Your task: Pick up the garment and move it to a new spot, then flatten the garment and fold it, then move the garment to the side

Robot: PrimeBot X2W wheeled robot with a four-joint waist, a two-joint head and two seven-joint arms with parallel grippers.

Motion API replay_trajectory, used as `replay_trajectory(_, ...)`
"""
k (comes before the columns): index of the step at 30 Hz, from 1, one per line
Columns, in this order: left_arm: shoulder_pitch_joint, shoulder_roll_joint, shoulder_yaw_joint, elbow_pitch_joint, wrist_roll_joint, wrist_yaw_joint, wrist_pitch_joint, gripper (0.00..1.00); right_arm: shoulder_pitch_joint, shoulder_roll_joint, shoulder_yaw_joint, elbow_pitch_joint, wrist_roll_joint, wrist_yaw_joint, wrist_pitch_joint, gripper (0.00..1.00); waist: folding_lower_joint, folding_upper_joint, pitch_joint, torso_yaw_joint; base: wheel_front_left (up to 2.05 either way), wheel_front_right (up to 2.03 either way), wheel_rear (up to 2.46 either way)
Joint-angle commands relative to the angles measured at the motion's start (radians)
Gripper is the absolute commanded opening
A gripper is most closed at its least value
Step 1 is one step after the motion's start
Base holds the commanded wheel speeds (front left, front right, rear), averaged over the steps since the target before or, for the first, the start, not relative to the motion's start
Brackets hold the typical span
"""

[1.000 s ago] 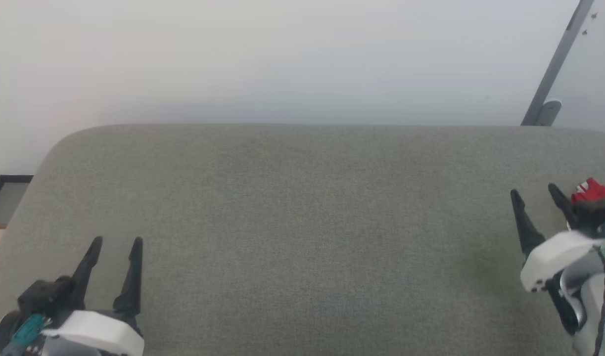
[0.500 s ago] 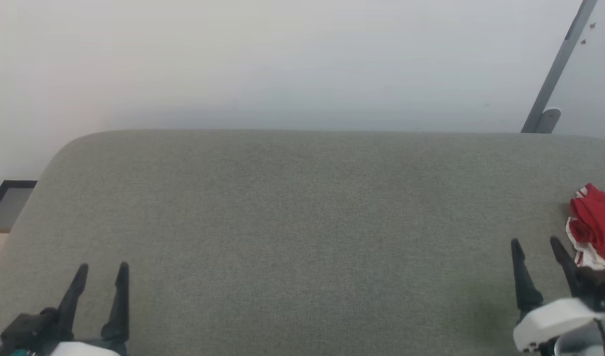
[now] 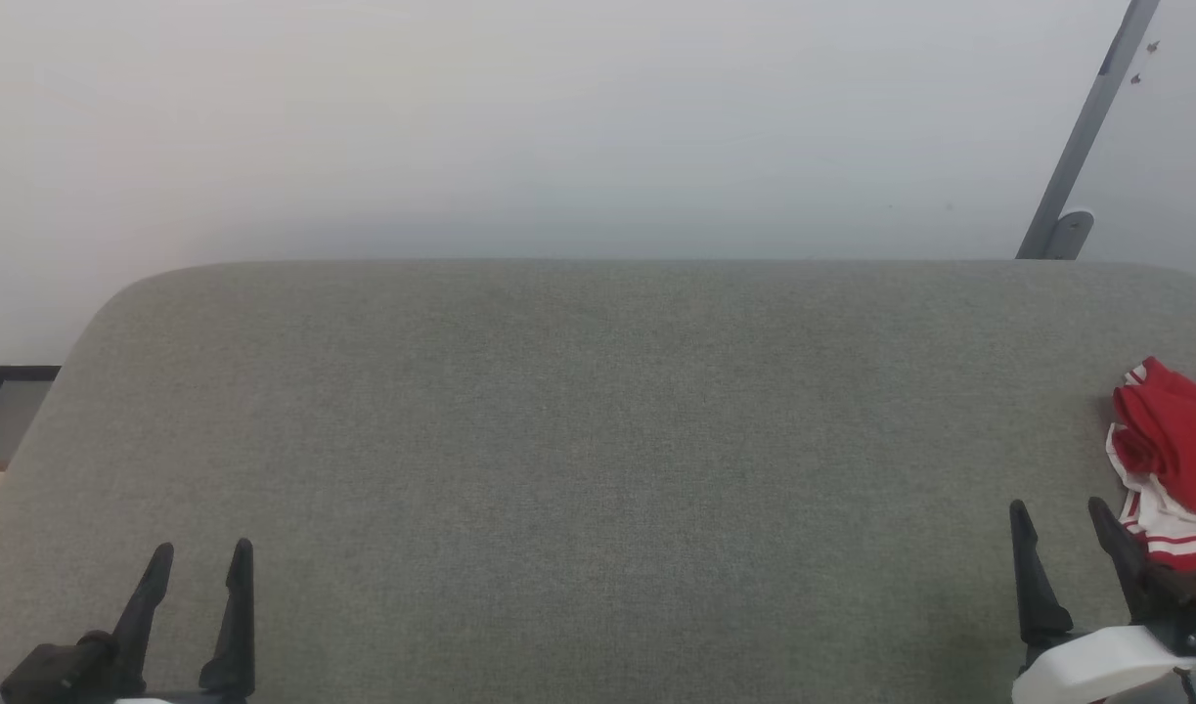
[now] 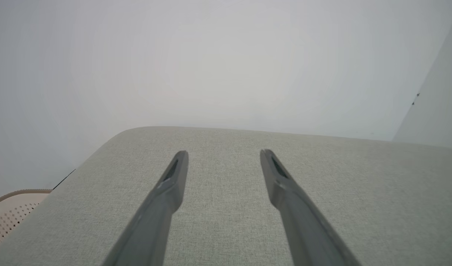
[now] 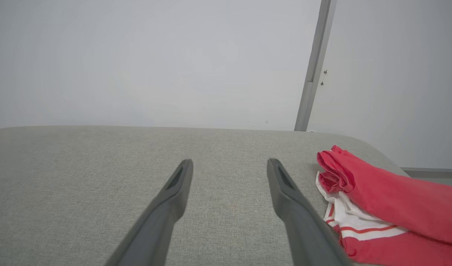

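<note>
Head view: your left gripper near-left and right gripper near-right both stand wide, holding nothing, over the grey pad. The garment lies bunched at the pad's right edge. Left wrist: fingers spread wide. Right wrist: same, garment just right of them.

The worktop is a broad pad covered in grey-green woven fabric, smooth and flat, with rounded far corners. One thing lies directly on it: the garment, bunched into a loose red heap at the right edge, near the far right corner. A white part with thin red stripes spills from its near side onto the fabric.
</note>
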Motion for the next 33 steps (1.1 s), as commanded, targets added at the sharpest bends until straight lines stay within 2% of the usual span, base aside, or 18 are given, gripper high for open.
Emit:
replay_trajectory(1,0.001,-0.002,0.005,0.002,0.008,-0.007,-0.004,1.00,0.011,0.007,-0.002,-0.007,-0.005,-0.002,-0.002,1.00,0.0000,0.0000,-0.001,0.001,0.00,0.00,0.00)
replay_trajectory(21,-0.008,-0.027,0.022,-0.024,0.016,-0.017,-0.004,1.00,0.015,0.026,0.013,-0.015,-0.017,-0.002,0.001,1.00,0.0000,0.0000,-0.004,0.003,0.00,0.00,0.00)
replay_trajectory(22,-0.002,-0.029,0.020,-0.022,0.014,-0.016,0.000,0.00,0.004,0.024,0.011,-0.007,-0.014,0.000,0.000,0.00,0.0000,0.0000,-0.004,0.003,0.00,0.00,0.00)
replay_trajectory(26,0.003,-0.053,0.014,0.012,0.000,-0.016,0.007,0.00,0.013,0.033,0.007,0.026,0.001,0.000,0.009,0.00,0.0000,0.0000,-0.003,0.002,0.00,0.00,0.00)
replay_trajectory(33,-0.024,-0.070,0.017,0.026,-0.121,-0.016,0.044,0.00,-0.006,0.039,0.002,0.025,0.143,0.000,0.052,0.00,0.0000,0.0000,0.001,0.000,0.00,0.00,0.00)
